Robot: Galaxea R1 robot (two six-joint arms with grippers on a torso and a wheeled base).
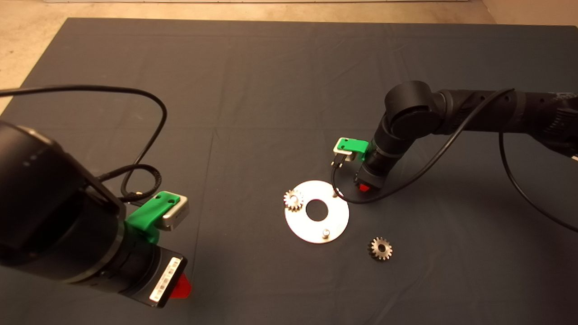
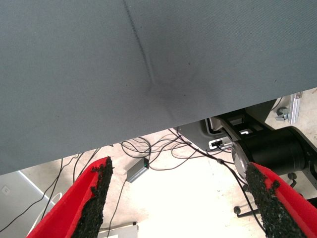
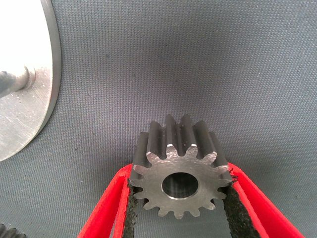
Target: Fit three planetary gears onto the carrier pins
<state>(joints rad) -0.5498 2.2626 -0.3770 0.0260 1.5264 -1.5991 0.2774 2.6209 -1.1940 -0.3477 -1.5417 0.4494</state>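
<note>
Dark mat (image 1: 253, 81), pale floor (image 1: 27, 36), perhaps concrete, loose cables (image 2: 163, 153)

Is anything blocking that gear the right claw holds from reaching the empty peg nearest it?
Nothing visible does. The right gripper clamps a small silvery toothed gear beside the flat round silver disc, near its bare pin.

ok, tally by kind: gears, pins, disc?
Gears: 3, one on a pin, one loose on the mat, one in the right hand
Bare pins: 2
Disc: 1
Total: 6
</note>
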